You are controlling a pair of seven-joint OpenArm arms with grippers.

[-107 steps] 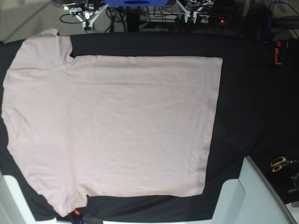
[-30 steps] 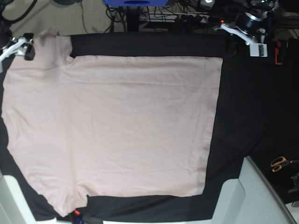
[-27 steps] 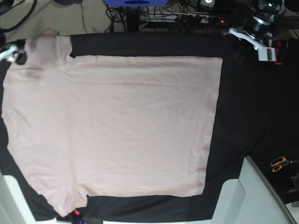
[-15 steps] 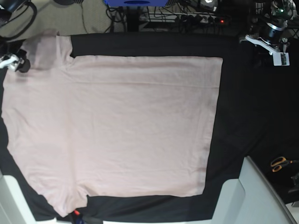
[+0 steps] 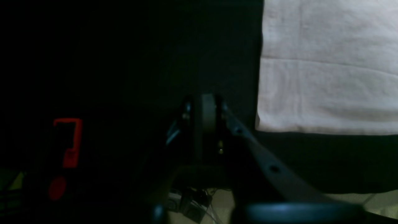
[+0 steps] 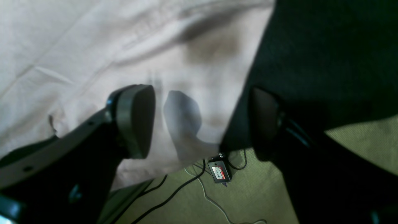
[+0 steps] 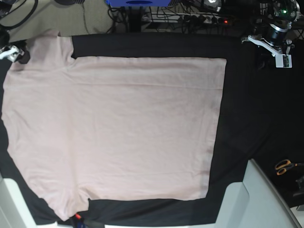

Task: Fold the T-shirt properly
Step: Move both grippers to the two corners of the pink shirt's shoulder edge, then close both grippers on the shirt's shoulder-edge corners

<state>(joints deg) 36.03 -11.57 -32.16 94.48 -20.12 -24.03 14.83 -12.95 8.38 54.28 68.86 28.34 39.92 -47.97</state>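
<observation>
Lying flat – T-shirt [image 7: 118,128], right gripper [image 6: 199,121] spread over sleeve

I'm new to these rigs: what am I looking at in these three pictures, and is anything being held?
A two-armed robot is meant to fold the pale pink T-shirt, which lies flat on a black cloth. The base view looks down on the whole table. The other two pictures come from cameras on each wrist. The right gripper has its fingers apart, straddling the sleeve's edge without holding it. The left gripper is shut and empty over the black cloth, beside the shirt's hem corner. Scissors lie off to the side.
</observation>
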